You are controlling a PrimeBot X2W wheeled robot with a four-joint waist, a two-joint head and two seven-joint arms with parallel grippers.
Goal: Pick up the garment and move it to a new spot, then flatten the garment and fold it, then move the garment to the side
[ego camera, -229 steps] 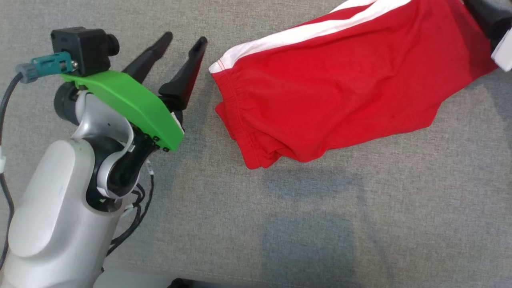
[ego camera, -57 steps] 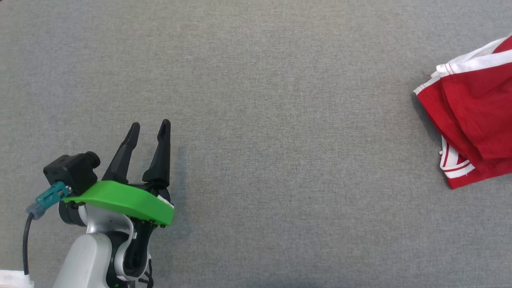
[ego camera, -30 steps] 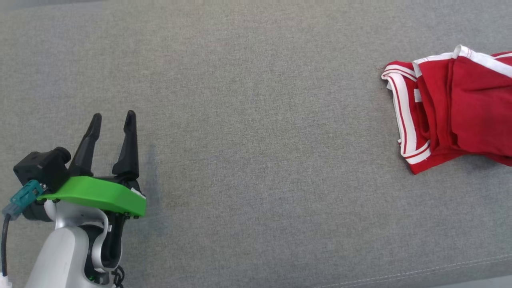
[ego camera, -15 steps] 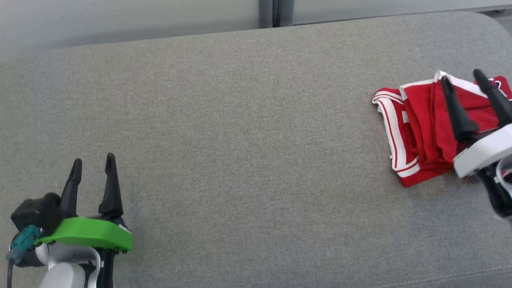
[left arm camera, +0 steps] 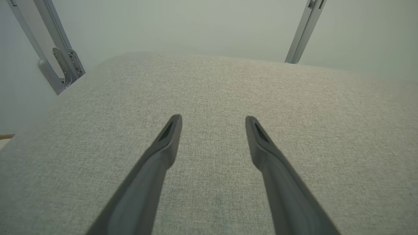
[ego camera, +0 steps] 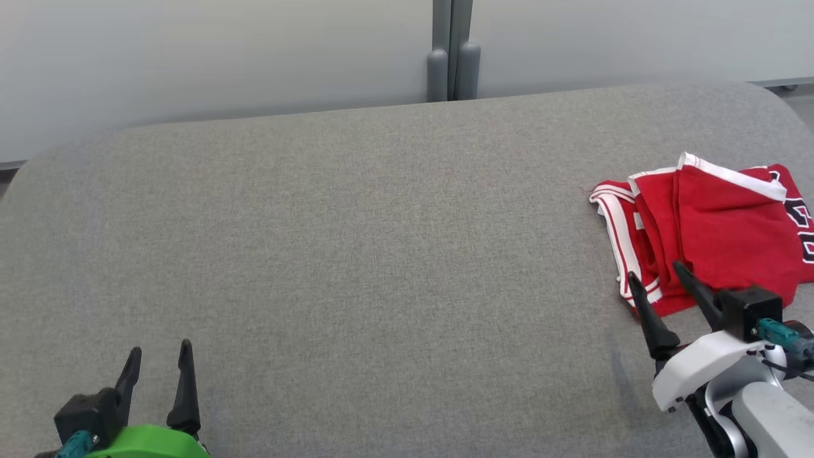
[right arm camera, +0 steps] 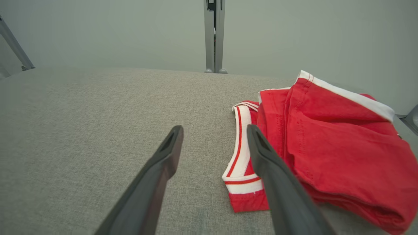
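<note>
Lying in a folded bundle close to the right edge of the grey fabric surface [ego camera: 381,254], the red garment [ego camera: 718,235] is seen with white trim along its edges and black lettering [ego camera: 805,230] at its right side. Its hem, striped in white and red, is turned toward the middle of the surface.

The right gripper [ego camera: 654,270] is held at the near left corner of the garment. Its two dark fingers are spread wide apart and nothing is gripped between them. In the right wrist view, part of the striped hem is covered by one finger [right arm camera: 279,182]; whether the cloth is touched cannot be told.

The left gripper [ego camera: 160,348] is found near the front left corner of the surface, well apart from the garment. Its fingers are also spread wide, above bare fabric, and nothing is held.

A green cover [ego camera: 149,442] is carried on the left wrist. A white cover [ego camera: 699,366] is carried on the right one, beside a small black camera [ego camera: 747,312].

The surface is covered with woven cloth, and its far corners are rounded. Behind its far edge, pale wall panels [ego camera: 191,57] are joined by a grey metal post [ego camera: 451,57]. In the left wrist view, slanted metal struts [left arm camera: 69,63] are seen beyond the surface.
</note>
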